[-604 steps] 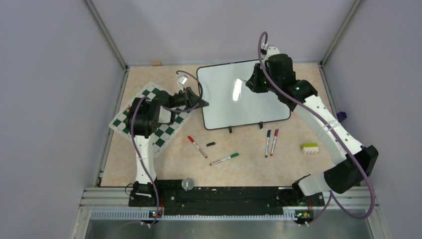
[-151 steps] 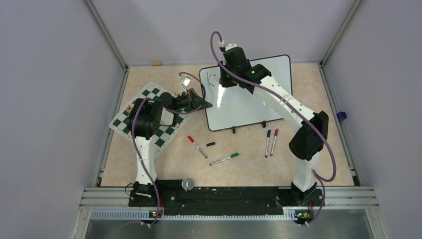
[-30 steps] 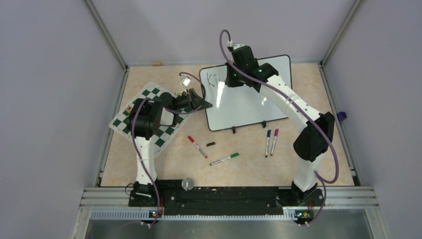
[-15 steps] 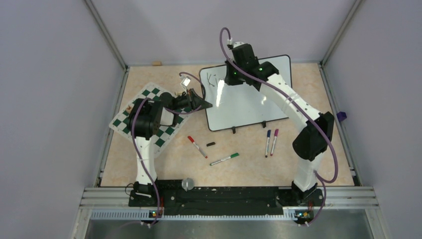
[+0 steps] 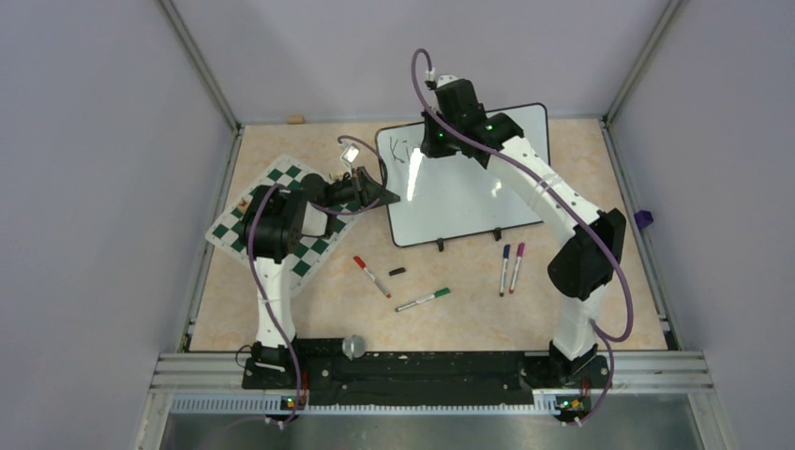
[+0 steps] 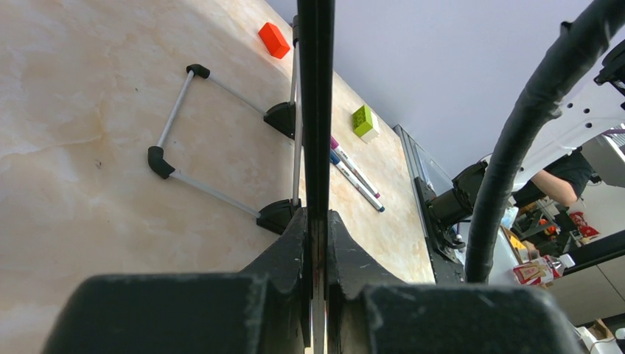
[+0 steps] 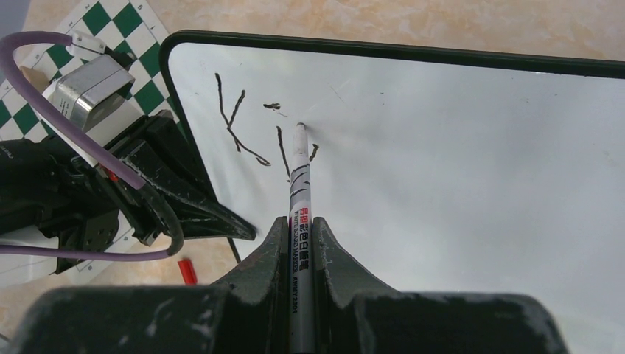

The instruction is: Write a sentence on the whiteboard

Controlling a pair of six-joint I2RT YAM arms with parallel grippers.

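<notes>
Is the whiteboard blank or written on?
Written on: the whiteboard has a few black strokes near its far left corner, by the marker in the right gripper.

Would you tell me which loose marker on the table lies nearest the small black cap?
The red-capped marker, just left of the black cap; green marker, blue marker and purple marker lie farther away.
</notes>
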